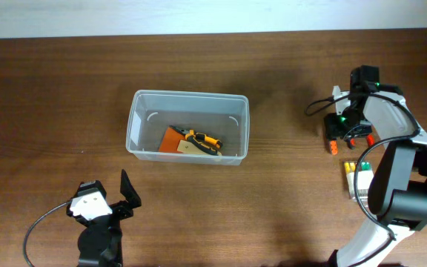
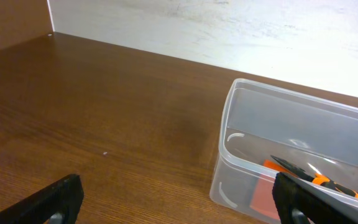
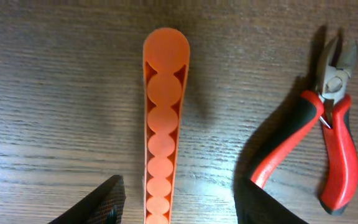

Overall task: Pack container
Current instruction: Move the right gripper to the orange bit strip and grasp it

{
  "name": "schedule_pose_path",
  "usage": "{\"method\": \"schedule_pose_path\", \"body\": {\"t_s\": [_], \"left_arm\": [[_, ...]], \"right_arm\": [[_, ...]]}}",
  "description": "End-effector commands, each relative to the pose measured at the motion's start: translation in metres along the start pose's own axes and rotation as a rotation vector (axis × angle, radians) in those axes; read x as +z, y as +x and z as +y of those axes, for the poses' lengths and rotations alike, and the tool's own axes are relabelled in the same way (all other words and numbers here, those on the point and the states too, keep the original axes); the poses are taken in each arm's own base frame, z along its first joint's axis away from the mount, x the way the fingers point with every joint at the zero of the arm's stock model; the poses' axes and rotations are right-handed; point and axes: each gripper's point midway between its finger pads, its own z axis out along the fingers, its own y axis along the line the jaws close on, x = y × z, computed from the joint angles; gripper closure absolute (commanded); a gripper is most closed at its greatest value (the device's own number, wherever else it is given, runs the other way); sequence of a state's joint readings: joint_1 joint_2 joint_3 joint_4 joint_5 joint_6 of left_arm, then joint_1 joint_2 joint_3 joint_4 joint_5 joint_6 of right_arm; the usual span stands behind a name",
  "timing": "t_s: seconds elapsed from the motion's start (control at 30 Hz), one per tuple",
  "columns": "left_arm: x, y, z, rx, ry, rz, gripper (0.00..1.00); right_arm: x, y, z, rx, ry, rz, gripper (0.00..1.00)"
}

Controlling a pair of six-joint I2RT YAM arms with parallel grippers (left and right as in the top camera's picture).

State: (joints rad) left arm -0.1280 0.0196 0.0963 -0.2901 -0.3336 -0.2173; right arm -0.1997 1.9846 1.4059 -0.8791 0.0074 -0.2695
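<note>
On the brown table (image 1: 50, 89), the orange strip (image 3: 163, 124) runs up-frame between the right gripper's (image 3: 179, 202) spread, empty fingers; the container (image 1: 187, 93) lies far left.

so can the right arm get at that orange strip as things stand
Probably yes. The right gripper hangs open over the orange strip, straddling it, with nothing covering it; the red pliers lie clear to one side.
</note>
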Motion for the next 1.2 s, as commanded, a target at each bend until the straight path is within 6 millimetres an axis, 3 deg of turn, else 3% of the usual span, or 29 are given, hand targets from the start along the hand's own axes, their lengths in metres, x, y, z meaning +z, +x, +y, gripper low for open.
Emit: {"method": "schedule_pose_path", "body": {"t_s": [0.0, 0.37, 0.7, 0.9, 0.93, 1.03, 1.17], "left_arm": [[0.000, 0.000, 0.000, 0.009, 0.000, -0.003, 0.01], [0.000, 0.000, 0.000, 0.009, 0.000, -0.003, 0.01], [0.000, 0.000, 0.000, 0.009, 0.000, -0.003, 0.01], [0.000, 0.000, 0.000, 0.009, 0.000, -0.003, 0.01], [0.000, 0.000, 0.000, 0.009, 0.000, -0.003, 0.01], [0.000, 0.000, 0.000, 0.009, 0.000, -0.003, 0.01], [0.000, 0.000, 0.000, 0.009, 0.000, -0.003, 0.01]], "right_arm": [[0.008, 0.001, 0.005, 0.000, -0.036, 0.003, 0.43], [0.011, -0.008, 0.004, 0.000, -0.035, -0.027, 0.45], [0.036, -0.002, 0.007, 0.001, -0.057, 0.020, 0.47], [0.038, -0.002, 0.007, 0.001, -0.057, 0.023, 0.46], [0.038, -0.001, 0.007, 0.001, -0.057, 0.025, 0.49], [0.038, 0.000, 0.008, 0.001, -0.060, 0.032, 0.74], [0.037, 0.005, 0.012, 0.002, -0.083, 0.048, 0.92]]}}
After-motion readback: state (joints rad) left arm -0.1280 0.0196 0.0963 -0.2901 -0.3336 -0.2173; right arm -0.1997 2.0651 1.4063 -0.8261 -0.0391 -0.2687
